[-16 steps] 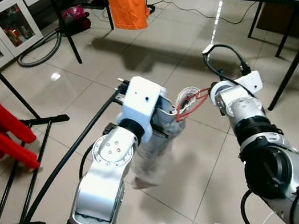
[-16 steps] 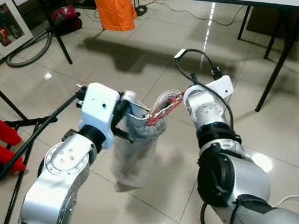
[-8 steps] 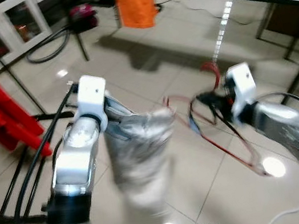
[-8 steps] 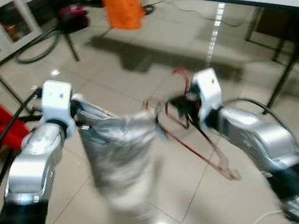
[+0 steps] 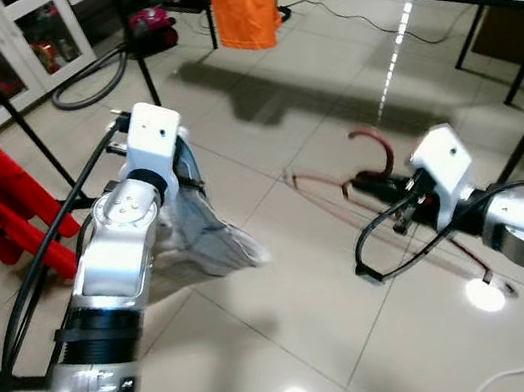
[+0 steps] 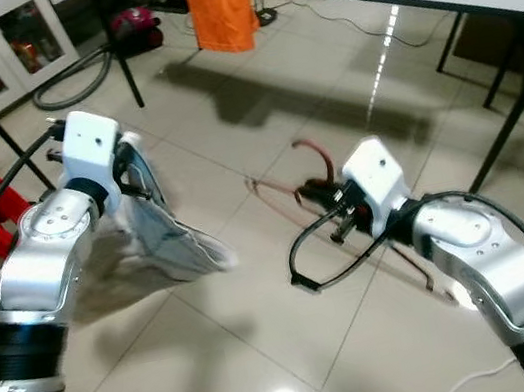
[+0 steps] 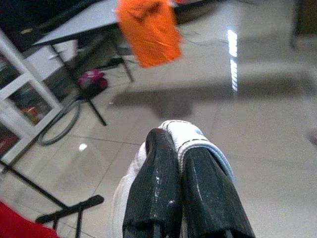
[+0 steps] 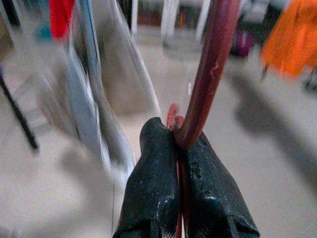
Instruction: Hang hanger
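The right hand [image 8: 178, 144] has its two black fingers [image 8: 153, 168] pressed together on a dark red hanger [image 8: 210, 74] that rises from between them; beyond, blurred, hang a grey garment [image 8: 94, 94] and orange cloth [image 8: 290, 39] over pale floor [image 8: 277, 163]

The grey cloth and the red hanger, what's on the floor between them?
Nothing: between the crumpled grey cloth in the left gripper and the red wire hanger in the right gripper, the right eye view shows bare shiny beige floor tiles.
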Robot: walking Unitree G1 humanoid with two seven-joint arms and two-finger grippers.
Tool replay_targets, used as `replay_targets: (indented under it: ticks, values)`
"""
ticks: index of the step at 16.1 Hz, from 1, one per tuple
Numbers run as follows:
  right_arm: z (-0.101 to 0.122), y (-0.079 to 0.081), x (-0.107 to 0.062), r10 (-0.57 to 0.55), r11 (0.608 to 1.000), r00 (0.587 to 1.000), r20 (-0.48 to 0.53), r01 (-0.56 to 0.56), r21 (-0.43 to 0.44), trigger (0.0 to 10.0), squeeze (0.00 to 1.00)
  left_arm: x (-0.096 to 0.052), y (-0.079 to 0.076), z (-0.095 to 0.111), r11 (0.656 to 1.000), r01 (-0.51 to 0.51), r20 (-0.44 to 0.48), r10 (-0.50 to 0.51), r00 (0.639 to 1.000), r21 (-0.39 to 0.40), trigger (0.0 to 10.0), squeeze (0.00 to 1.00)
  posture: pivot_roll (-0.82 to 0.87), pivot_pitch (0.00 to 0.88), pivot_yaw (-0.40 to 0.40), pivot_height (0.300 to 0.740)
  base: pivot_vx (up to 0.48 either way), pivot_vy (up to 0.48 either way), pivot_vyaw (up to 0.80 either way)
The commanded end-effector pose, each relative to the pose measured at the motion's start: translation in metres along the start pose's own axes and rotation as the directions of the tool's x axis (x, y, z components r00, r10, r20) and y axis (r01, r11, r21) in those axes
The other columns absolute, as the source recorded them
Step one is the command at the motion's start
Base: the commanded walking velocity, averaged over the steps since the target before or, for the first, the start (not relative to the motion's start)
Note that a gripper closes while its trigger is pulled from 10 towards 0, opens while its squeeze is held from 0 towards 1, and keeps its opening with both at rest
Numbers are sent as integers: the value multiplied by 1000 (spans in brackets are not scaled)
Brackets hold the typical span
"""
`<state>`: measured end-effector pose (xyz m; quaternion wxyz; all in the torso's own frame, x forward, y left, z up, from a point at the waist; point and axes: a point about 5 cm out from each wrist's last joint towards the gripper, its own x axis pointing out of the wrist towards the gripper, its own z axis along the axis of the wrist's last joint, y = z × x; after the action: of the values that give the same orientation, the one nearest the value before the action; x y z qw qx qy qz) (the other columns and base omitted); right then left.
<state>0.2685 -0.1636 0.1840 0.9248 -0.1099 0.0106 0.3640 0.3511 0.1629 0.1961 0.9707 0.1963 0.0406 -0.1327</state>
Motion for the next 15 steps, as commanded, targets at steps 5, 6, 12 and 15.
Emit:
replay_targets:
  ticks: [5,6,12,15]
  values:
    - [24,31,7,144,989,984,109,-141,-34,10000,0,2,5,0,996,-83,63,82,995,13,10000,0,-12,75,59,740,0,0,0]
    - [24,35,4,165,986,981,98,-163,-21,10000,0,4,6,-3,996,-87,43,86,995,22,10000,0,-12,77,59,740,0,0,0]
    - [22,50,-11,248,969,968,27,-248,14,10000,0,7,1,-6,997,-80,30,80,996,2,10000,0,-21,80,68,740,0,0,0]
    - [24,49,-2,206,978,977,50,-207,31,10000,0,7,-5,-3,998,-63,39,63,997,-7,10000,0,-20,79,64,740,0,0,0]
